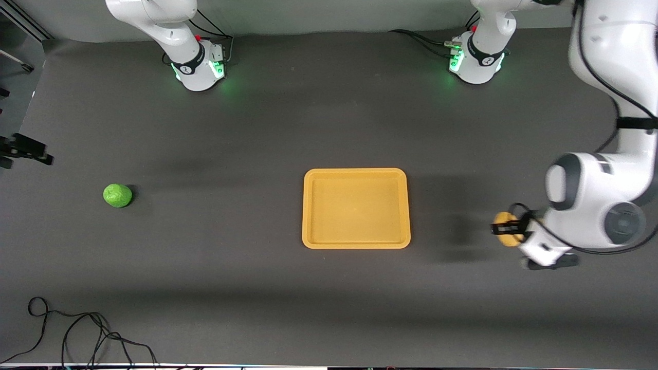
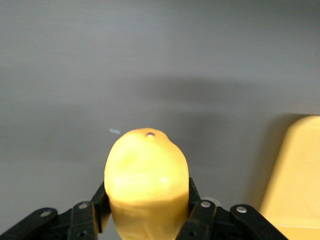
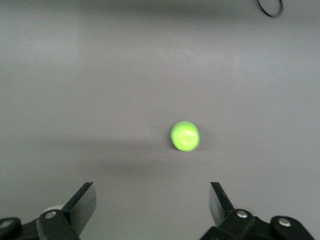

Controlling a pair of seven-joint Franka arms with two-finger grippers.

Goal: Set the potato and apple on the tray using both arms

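Yellow-tan and a bit bumpy, the potato (image 2: 146, 185) sits tight between the two black fingers (image 2: 200, 216) of the left gripper (image 1: 510, 227), which are closed on its sides. It looks like a small egg shape with flat little patches on its skin and a tiny dark dot at its tip. The gripper holds it over the dark table (image 1: 257, 288), near the left arm's end, a little way off from the tray (image 1: 356, 208).

My guess is that the step now is to carry the potato to the tray. To do it well, the arm should go slowly and stay level, so the smooth lump does not slip out. It should get right over the flat middle of the tray, not over the low rim, then go down low before letting go. A round thing dropped from high up could roll off.

The tray is yellow-orange, flat, with round corners, and nothing is on it yet.

Well away, toward the right arm's end of the table, the apple (image 1: 117, 196) rests on the table. It is small, round, bright green and shiny. The right gripper (image 3: 152, 207) hangs over the table near the apple with its fingers wide apart, holding nothing. It needs to come down around the apple.
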